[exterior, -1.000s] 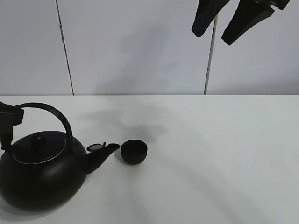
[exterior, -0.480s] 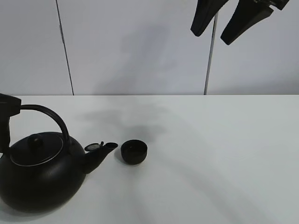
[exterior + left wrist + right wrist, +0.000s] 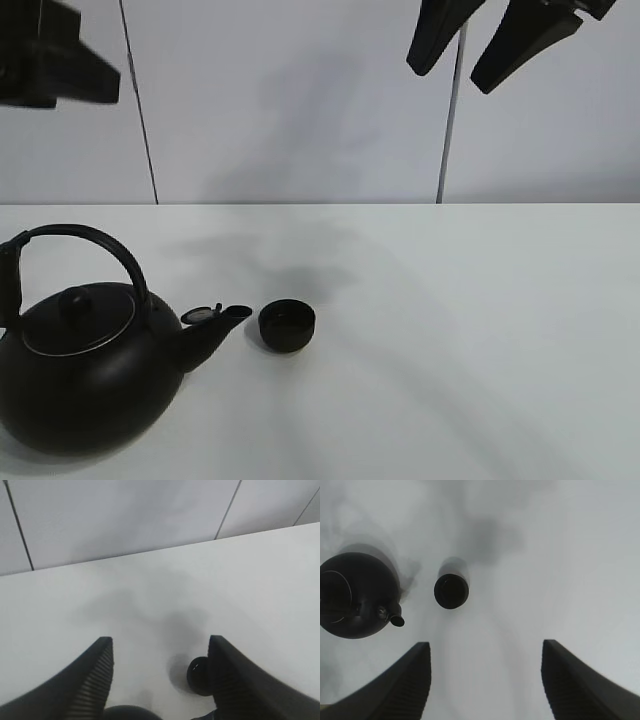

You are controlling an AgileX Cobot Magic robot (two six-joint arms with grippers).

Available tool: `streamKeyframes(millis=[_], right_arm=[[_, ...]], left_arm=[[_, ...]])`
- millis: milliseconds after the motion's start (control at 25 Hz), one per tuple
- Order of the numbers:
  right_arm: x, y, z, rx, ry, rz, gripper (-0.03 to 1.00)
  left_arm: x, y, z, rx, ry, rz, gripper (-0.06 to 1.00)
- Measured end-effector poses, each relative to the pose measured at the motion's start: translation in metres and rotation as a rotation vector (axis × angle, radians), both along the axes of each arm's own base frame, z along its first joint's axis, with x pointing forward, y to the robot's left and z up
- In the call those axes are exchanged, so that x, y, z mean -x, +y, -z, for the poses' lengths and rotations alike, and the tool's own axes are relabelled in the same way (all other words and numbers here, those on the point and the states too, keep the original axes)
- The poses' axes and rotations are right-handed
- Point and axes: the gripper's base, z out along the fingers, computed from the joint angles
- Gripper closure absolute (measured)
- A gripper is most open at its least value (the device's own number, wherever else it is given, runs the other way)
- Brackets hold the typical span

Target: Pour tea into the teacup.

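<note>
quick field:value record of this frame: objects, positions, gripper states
kettle: upright on the table, spout toward the cup, handle free
teacup: upright on the table, just off the spout tip, not touching it
left gripper: open, empty, raised above the kettle
right gripper: open, empty, high over the table, clear of both objects
contact: neither gripper touches anything
tea in cup: cannot tell

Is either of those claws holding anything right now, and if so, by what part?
Nothing is held. The left gripper and right gripper both hang open in the air, above the kettle and teacup standing on the table.
</note>
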Motion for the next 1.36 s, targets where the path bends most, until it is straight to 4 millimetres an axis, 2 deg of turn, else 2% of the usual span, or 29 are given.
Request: streamKeyframes(millis=[160, 280, 520, 760, 960, 1360], right_arm=[[-0.001, 0.000, 0.000, -0.002, -0.006, 0.002, 0.53], [-0.001, 0.000, 0.000, -0.002, -0.006, 0.002, 0.53], [0.000, 0.000, 0.000, -0.001, -0.005, 0.001, 0.53], [0.000, 0.000, 0.000, -0.001, -0.006, 0.001, 0.53], [0.000, 0.000, 0.000, -0.001, -0.006, 0.001, 0.53], [0.000, 0.000, 0.000, -0.001, -0.006, 0.001, 0.53]], left_arm=[[-0.015, -0.012, -0.033, 0.008, 0.013, 0.037, 0.48], [-0.032, -0.025, -0.042, 0.002, 0.091, 0.058, 0.47], [-0.076, -0.050, -0.037, -0.003, 0.353, 0.046, 0.46], [-0.111, -0.039, -0.040, 0.032, 0.596, -0.040, 0.46], [-0.115, -0.031, -0.051, 0.106, 0.662, -0.049, 0.46], [-0.112, -0.031, -0.051, 0.114, 0.703, -0.038, 0.46]])
